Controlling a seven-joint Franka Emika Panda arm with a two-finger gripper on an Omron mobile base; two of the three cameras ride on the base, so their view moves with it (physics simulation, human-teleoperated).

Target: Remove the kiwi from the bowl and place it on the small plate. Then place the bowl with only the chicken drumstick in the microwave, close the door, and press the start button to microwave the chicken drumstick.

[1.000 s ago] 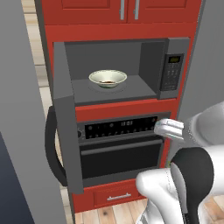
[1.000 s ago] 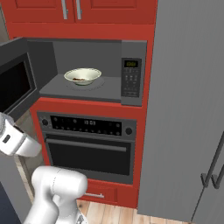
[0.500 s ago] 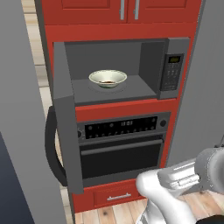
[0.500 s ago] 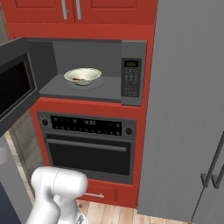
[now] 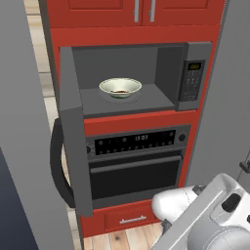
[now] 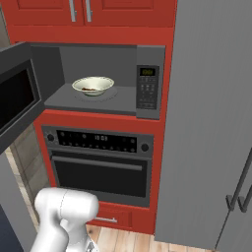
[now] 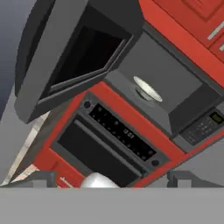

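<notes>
A tall grey refrigerator [image 6: 211, 123] filled the right side of the right base view, its dark handles low at the edge. Beside it stood the red cabinet column [image 5: 132, 31] with two upper doors and slim metal pulls. Set into that column, the built-in oven [image 5: 134, 163] sat below the microwave, with a dark glass front, a long bar handle and a control strip with a knob at each end. Under the oven was a red drawer [image 5: 122, 219] with a small handle, and light wood floor [image 6: 147, 238] showed at the bottom.

The microwave [image 5: 127, 80] occupied the upper bay, its grey cavity exposed. Its door [image 6: 17, 106] stood swung out wide to the left, dark window facing the room in the right base view. The keypad panel [image 6: 147, 88] with a small lit display was on the right of the cavity.

The bowl [image 5: 120, 88], white with a greenish rim, rested on the microwave floor near the middle, on the round turntable mark, with a brown piece of food inside; what it was could not be made out. In the hand view the bowl [image 7: 148, 89] appeared tilted, far from the tool.

The tool [image 7: 111, 178] was low and back from the cabinet, its two dark fingertips [image 7: 41, 178] spread wide apart, holding nothing.
</notes>
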